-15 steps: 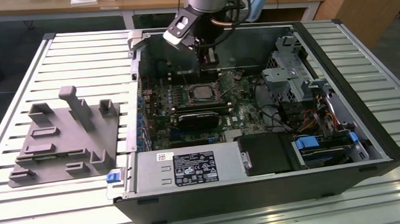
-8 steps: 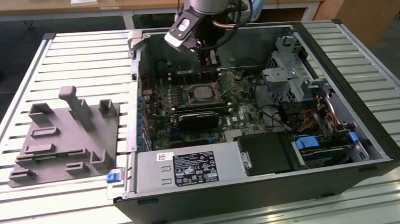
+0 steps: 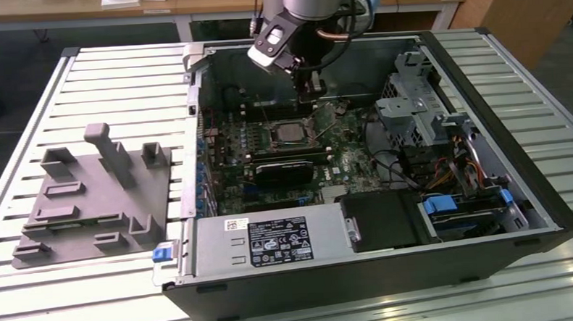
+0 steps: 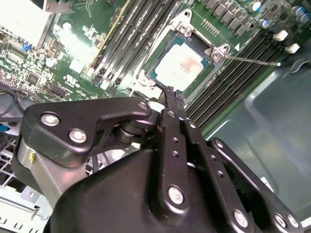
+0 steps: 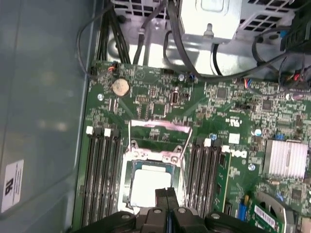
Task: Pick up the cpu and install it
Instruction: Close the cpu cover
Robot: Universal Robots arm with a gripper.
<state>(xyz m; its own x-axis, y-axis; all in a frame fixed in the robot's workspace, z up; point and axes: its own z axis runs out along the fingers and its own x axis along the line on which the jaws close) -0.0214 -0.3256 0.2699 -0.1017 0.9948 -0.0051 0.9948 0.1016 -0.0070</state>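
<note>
Silver cpu [image 5: 146, 187] is seated in the socket [image 5: 130, 187] — tool [image 5: 166, 192] is held just above, pressed together, nothing pinched.

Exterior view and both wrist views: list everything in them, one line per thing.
table: one, pale slatted metal, under everything
computer case: one, black, open, on the table
fixture plate: one, grey, on the table, exterior view's left of the case
motherboard: one, green, inside the case
power supply: one, grey, along the case's near edge in the exterior view
socket: one, dark with silver frame, on the motherboard
cpu: one, silver, lying in the socket
memory slots: two banks, black, either side of the socket
coin battery: one, silver, on the motherboard
heatsink: one, silver, on the motherboard
arm: one, grey, reaching into the case
hand: one, black, shut, just above the cpu
</note>
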